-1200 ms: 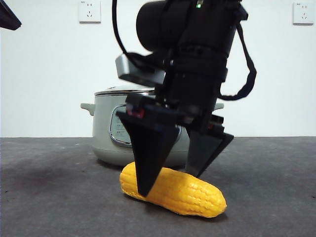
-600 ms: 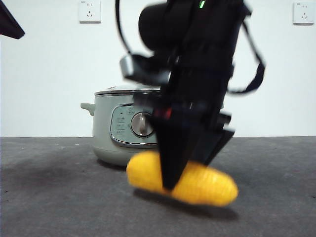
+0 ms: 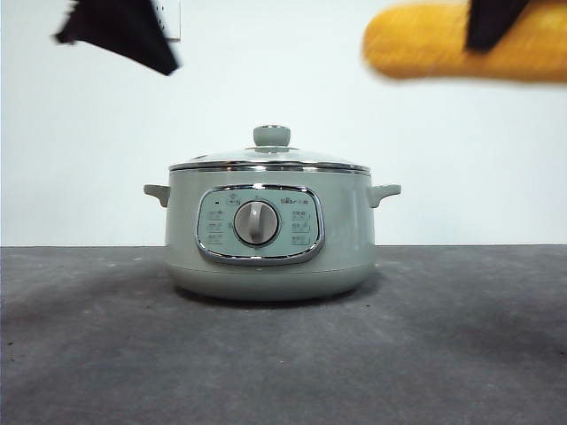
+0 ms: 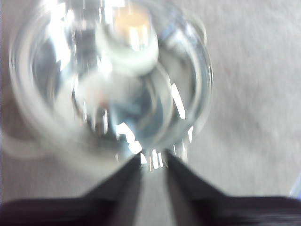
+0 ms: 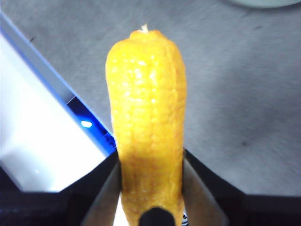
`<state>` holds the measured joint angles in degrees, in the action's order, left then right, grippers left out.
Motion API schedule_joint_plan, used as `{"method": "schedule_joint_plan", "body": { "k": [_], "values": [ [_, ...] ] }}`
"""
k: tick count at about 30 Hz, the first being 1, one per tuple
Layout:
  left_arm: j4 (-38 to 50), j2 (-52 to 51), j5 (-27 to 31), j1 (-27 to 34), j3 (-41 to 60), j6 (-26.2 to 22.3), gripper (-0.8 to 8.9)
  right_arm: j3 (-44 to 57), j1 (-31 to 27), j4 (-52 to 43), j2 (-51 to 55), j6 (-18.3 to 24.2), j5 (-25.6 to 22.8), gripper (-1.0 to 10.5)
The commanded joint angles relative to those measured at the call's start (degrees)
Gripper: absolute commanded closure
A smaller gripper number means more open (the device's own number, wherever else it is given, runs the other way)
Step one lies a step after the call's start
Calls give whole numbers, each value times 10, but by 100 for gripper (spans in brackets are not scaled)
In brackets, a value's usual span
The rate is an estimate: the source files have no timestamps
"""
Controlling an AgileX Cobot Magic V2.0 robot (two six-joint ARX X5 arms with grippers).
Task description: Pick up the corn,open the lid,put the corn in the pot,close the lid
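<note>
the right gripper (image 5: 150,188) pinched the corn (image 5: 146,127) between its jaws, held high above the table (image 3: 461,354) at the upper right, so the pick-up looked done. the lid (image 3: 269,159) sat shut on the pot (image 3: 266,235) at the table's middle. the left gripper (image 4: 153,162) was moving toward the lid's knob (image 4: 134,37), jaws slightly parted and empty. opening, dropping the corn in and closing remained. the pot's panel print was too small to read

The pot's (image 3: 266,239) control panel (image 3: 260,224) carries small print; none readable.
</note>
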<state>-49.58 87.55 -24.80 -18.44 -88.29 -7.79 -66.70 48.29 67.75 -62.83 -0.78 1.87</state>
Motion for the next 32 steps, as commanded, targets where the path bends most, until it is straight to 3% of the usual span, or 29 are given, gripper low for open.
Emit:
{"method": "schedule_joint_plan", "body": {
  "k": [1, 3, 5, 12, 20, 32],
  "values": [
    [-31, 73, 28, -15, -107, 28, 341, -5, 0, 14, 19, -33, -6, 958],
    [-58, 124, 66, -27, -184, 33, 194, -7, 0, 18, 34, -44, -6, 958],
    [-82, 167, 97, -38, -250, 33, 148, -7, 0, 18, 42, -49, -6, 958],
    [-130, 290, 156, -72, -422, 33, 148, -7, 0, 17, 45, -67, -6, 958],
    [-126, 353, 200, -100, -445, 32, 149, -7, 0, 17, 45, -81, -6, 958],
    [-152, 382, 200, -116, -445, 37, 160, -7, 0, 16, 45, -83, -6, 958]
  ]
}}
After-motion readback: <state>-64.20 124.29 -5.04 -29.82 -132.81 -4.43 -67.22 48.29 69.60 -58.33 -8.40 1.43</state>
